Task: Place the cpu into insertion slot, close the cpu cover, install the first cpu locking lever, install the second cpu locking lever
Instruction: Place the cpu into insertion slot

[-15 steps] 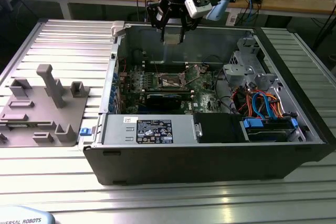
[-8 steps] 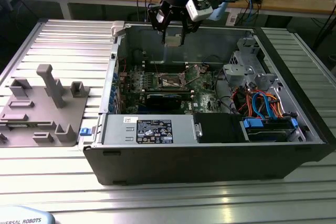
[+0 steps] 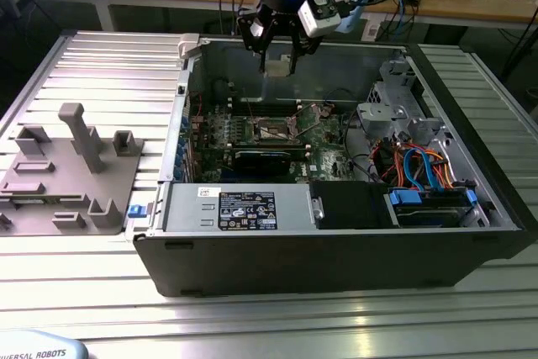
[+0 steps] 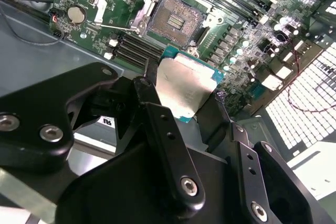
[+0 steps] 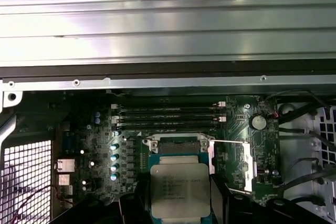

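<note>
One cpu (image 4: 190, 80) (silvery top showing) sits clamped in the end effector (image 4: 184, 88), above the open insertion slot (image 4: 173, 22).

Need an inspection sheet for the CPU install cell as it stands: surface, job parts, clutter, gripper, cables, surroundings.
Surface: slatted aluminium table, with an open computer case lying on it.
Job's things: cpu held above the motherboard; socket empty; cpu cover appears swung open beside it.
Clutter: grey fixture tray at the exterior view's left of the case.
Gripper: gripper shut on the cpu, over the case.
Cables: orange and blue cables inside the case, exterior view's right.
Surroundings: wooden bench behind, carrying loose gear.
</note>
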